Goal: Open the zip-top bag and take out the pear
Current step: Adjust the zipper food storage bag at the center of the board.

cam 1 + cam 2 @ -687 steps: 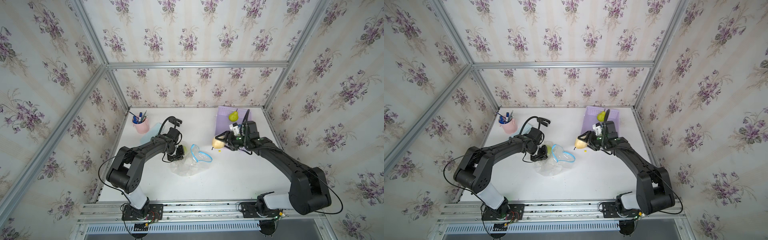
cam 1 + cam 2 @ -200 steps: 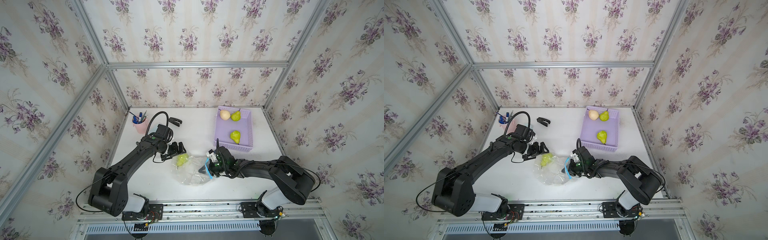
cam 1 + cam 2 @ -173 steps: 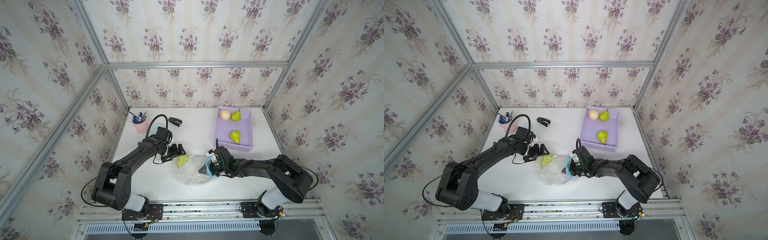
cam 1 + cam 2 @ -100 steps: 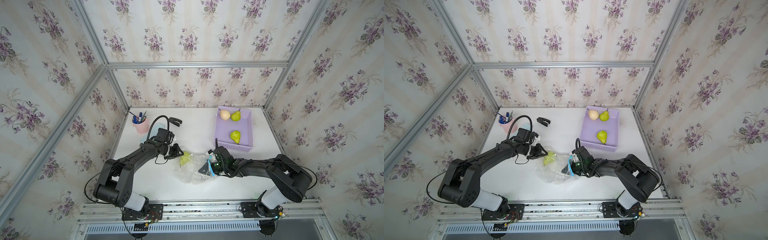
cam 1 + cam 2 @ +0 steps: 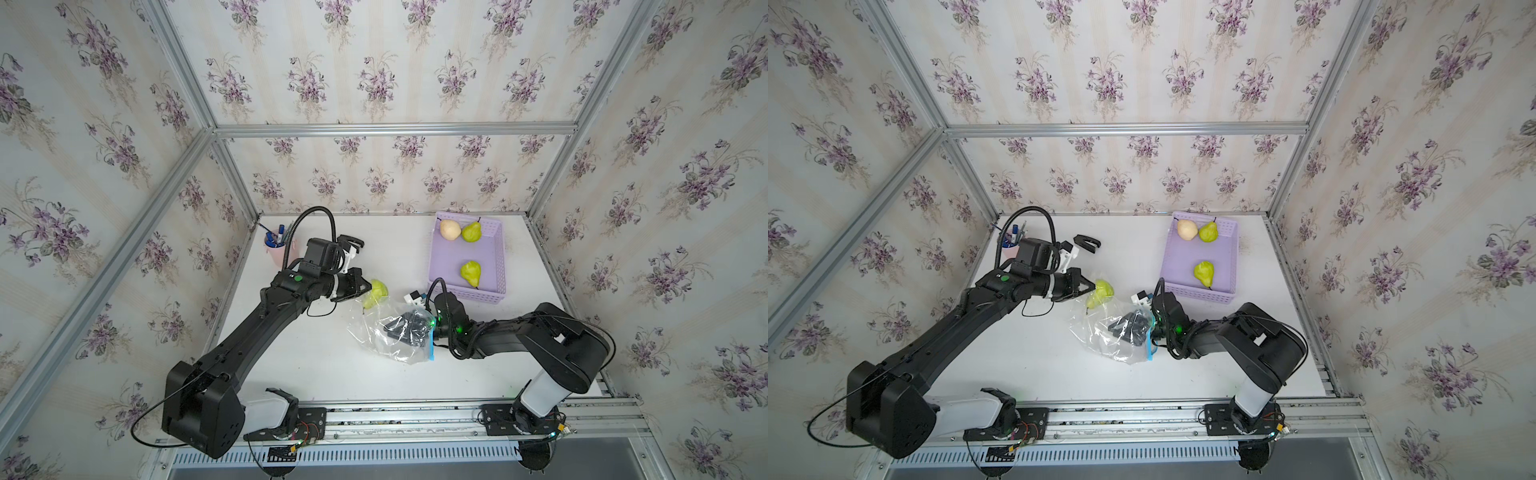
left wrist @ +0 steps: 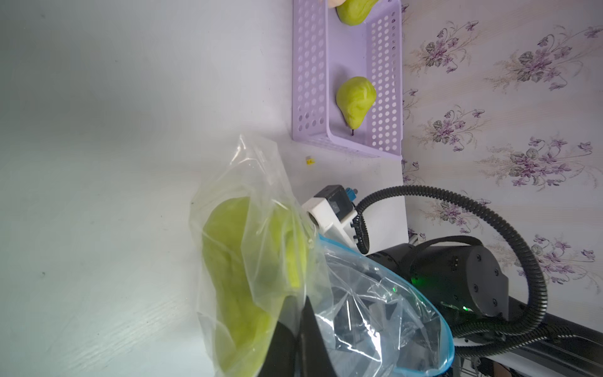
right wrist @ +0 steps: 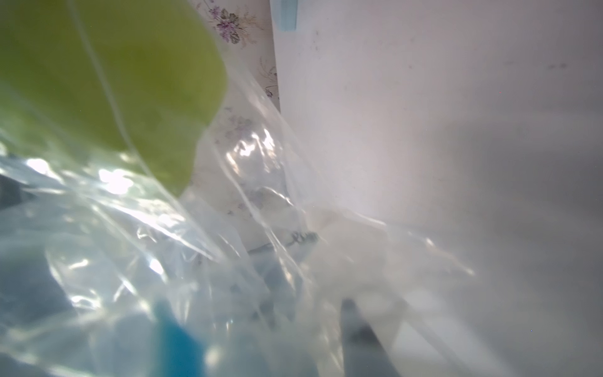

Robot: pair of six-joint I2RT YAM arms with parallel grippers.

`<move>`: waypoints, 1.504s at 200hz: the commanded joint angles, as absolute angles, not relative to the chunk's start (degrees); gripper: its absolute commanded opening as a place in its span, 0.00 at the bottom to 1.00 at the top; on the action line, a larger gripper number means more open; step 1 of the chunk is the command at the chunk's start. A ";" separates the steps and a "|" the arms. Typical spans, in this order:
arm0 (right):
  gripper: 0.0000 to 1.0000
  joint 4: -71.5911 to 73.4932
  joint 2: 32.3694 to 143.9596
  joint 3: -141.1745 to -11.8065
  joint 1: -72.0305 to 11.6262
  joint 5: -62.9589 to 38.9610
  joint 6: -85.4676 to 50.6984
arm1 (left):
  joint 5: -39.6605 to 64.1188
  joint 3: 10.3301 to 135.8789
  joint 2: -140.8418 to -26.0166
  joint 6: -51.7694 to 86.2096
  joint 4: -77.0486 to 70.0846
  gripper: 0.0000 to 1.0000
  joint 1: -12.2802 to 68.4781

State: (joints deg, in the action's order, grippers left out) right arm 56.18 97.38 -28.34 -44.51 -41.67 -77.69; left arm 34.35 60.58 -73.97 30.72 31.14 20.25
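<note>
1. The zip-top bag (image 5: 386, 340) is held up above the white tabletop near its middle, somewhat toward the right edge. The bag is crumpled, and its light-blue zip strip (image 5: 431, 347) is on the side facing the right edge.
2. The pear (image 5: 376, 291) is green and sits inside the bag at the closed end, the end toward the left and back edges. In the left wrist view, clear film covers it.
3. The left end effector (image 5: 368, 288) is at the pear's end of the bag, with its jaws pressed together. In the left wrist view its fingers (image 6: 313, 342) appear to pinch a fold of bag film just beside the pear. The contact lies at the border of that view and is poorly shown.
4. The right end effector (image 5: 405, 328) reaches in through the bag's mouth and shows dark through the film in both top views. Its jaws are partly spread. The right wrist view is blurred and shows film and the green fruit close by.
5. A purple basket (image 5: 498, 266) stands at the back right corner, apart from the bag. It holds two green pears (image 5: 471, 272) and one pale fruit (image 5: 450, 229).
6. A pink cup (image 5: 276, 251) with pens stands at the back left corner. A small black object (image 5: 1087, 242) lies near the back edge, between the cup and the basket.
</note>
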 commanded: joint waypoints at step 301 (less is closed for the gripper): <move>0.88 53.38 98.83 -31.87 -43.46 -34.83 -71.09 | 31.95 36.37 -62.48 53.55 20.40 0.05 25.48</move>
